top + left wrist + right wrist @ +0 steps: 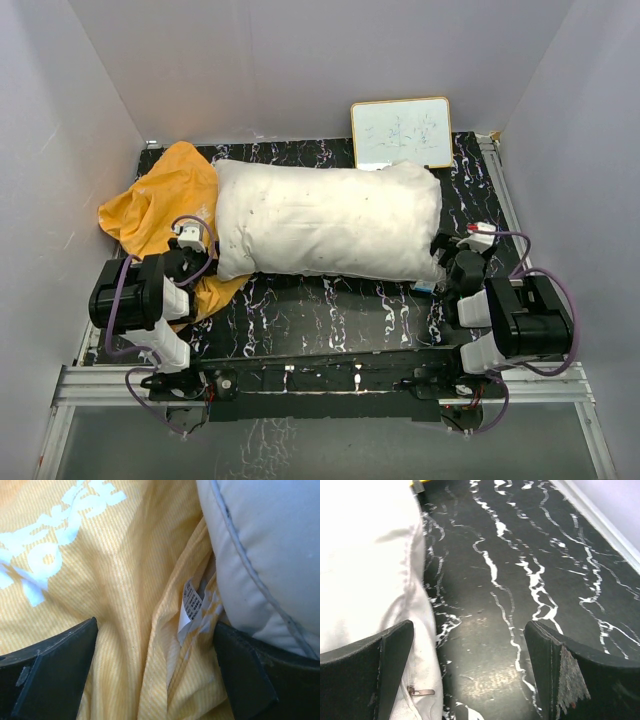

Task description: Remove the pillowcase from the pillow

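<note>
The orange pillowcase (165, 205) lies crumpled at the table's left, off the white pillow (330, 220), which lies across the middle; one orange fold runs under the pillow's left end. My left gripper (190, 247) sits at the pillow's near left corner. In the left wrist view it (155, 665) is open, with folds of the pillowcase (100, 605) and a white label (191, 607) between the jaws and the pillow (270, 545) at upper right. My right gripper (450, 258) is at the pillow's right end. It (470, 665) is open over bare table, the pillow's edge (365, 565) by its left finger.
A small framed whiteboard (400, 132) leans on the back wall behind the pillow's right end. The black marbled table (330, 310) is walled in white on three sides. A zipper pull (422, 692) shows on the pillow's corner.
</note>
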You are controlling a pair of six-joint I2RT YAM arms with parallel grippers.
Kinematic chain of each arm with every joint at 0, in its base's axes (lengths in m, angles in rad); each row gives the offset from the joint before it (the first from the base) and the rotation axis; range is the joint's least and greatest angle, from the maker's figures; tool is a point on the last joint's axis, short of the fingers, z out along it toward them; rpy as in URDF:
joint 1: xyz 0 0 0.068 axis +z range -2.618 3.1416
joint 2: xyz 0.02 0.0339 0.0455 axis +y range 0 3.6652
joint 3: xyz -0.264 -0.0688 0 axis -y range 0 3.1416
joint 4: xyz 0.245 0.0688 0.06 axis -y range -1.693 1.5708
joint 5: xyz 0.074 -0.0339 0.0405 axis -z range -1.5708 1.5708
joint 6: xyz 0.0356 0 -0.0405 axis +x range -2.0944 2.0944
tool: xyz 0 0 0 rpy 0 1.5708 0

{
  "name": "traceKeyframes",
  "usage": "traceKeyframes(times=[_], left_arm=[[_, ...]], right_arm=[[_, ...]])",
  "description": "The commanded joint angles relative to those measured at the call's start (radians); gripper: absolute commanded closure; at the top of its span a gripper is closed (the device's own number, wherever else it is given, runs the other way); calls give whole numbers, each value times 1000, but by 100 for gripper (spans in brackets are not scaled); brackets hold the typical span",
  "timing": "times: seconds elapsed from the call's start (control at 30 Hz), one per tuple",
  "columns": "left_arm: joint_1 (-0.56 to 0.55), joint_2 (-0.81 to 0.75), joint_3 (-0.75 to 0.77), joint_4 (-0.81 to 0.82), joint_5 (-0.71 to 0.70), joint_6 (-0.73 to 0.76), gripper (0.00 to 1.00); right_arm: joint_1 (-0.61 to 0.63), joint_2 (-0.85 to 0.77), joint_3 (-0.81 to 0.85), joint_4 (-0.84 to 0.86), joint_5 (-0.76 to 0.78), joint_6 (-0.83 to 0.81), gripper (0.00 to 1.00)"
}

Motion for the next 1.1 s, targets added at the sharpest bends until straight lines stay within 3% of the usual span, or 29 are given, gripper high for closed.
traceKeyframes(times=[0.0, 0.03, 0.1, 0.23, 1.07], left_arm=[[-20, 8, -35, 182, -24, 16, 3], [-20, 17, -23, 153, -34, 11, 3], [-20, 1, 54, -24, -79, 0, 3], [-25, -3, 46, 0, -96, -3, 3], [-28, 7, 49, 11, -104, -1, 3]], right_arm=[[47, 87, -16, 258, -150, -130, 2], [48, 123, -11, 301, -178, -148, 2], [51, 132, 42, 201, -155, -136, 2], [50, 128, 72, 137, -126, -128, 2], [51, 144, 61, 184, -131, -135, 2]])
